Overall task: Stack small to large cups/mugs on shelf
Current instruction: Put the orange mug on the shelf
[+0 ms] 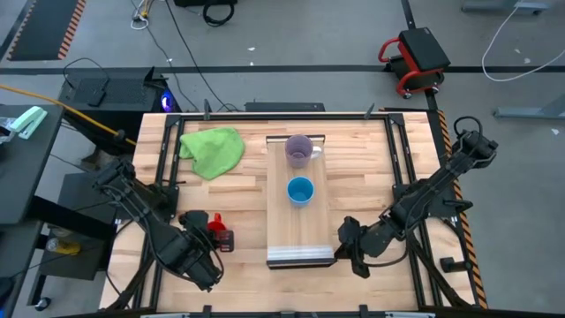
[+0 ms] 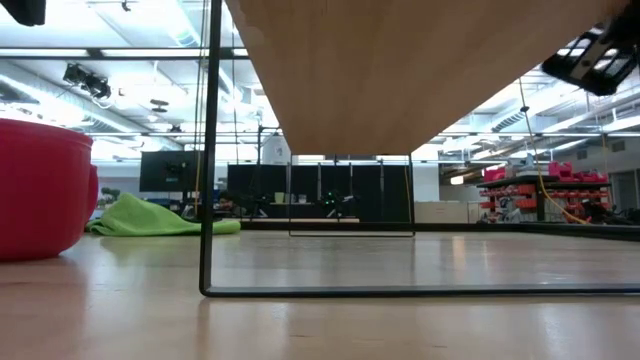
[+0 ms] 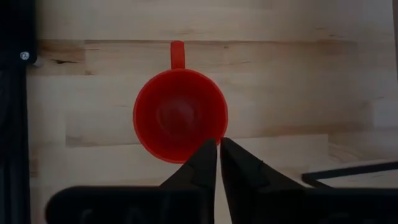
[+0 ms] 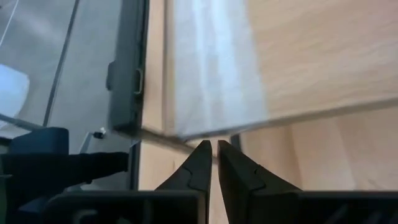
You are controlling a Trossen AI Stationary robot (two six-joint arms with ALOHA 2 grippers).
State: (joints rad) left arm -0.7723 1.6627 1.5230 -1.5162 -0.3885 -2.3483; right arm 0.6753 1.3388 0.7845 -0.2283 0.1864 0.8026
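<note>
The long, narrow light-wood shelf [image 1: 300, 199] with a grey metal strip at its near end already carries two cups: a translucent purple mug with a handle [image 1: 299, 150] toward the far end and a blue handleless cup [image 1: 300, 190] just in front of it, apart from one another. The red plastic mug with a handle [image 3: 180, 114] is the one left over — it stands upright on the tabletop [image 1: 238, 190], off the shelf's left side.

The left gripper [image 3: 218, 148] hangs directly above that red mug, its two dark fingers pressed together with no gap, the tips right at the rim on the side opposite the handle. It holds nothing. The right gripper [image 4: 215, 151] is moving at the shelf's near right corner, fingers likewise closed and empty, the metal strip just ahead of its tips.

The step in hand looks like the pickup of the red mug. That probably calls for the left fingers to spread first, then drop so one goes inside the wall and one outside — closed as they are, they would only knock the rim.
</note>
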